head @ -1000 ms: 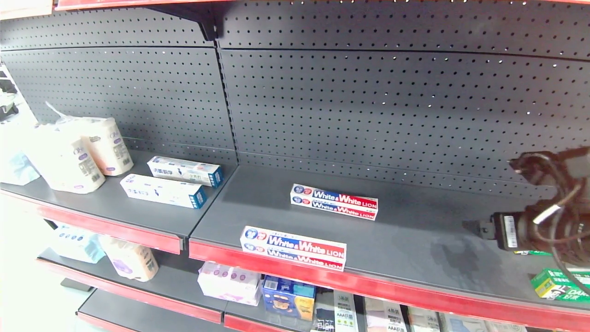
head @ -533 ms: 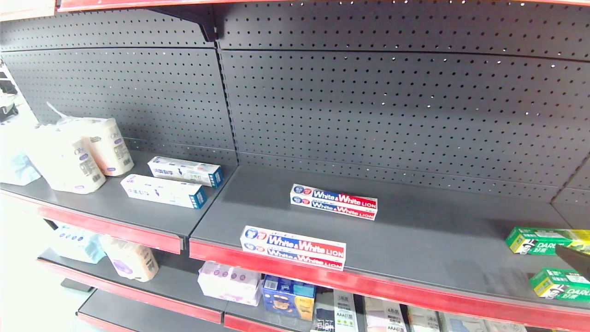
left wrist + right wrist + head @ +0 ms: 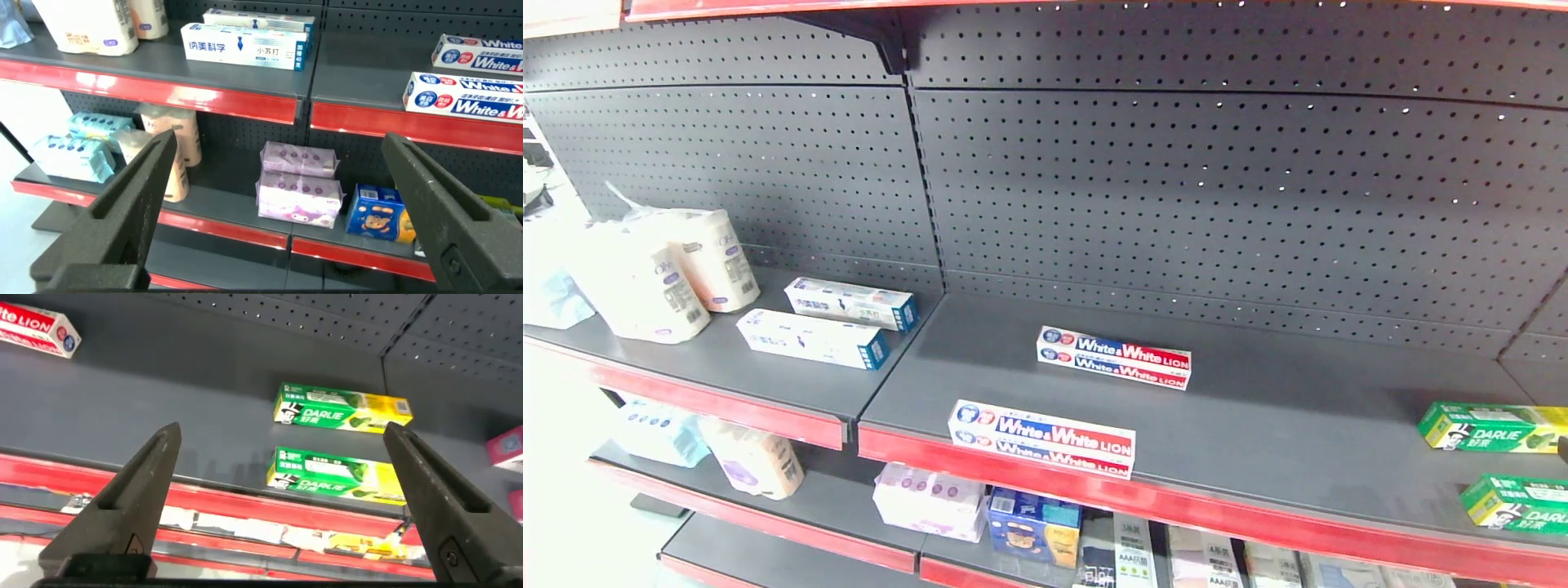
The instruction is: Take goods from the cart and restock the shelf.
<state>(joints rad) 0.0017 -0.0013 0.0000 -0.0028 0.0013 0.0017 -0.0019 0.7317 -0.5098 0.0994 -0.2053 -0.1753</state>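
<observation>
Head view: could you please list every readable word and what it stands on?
"White & White LION": front red-and-white box, rear red-and-white box.
"DARLIE": rear green box, front green box.
"AAA": lower-shelf pack.
Too small to read: front blue-and-white box, rear blue-and-white box, front paper pack, rear paper pack.

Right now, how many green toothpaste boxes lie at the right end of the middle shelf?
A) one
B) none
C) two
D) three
C: a rear green box and a front green box lie flat on the shelf, one behind the other.
</observation>
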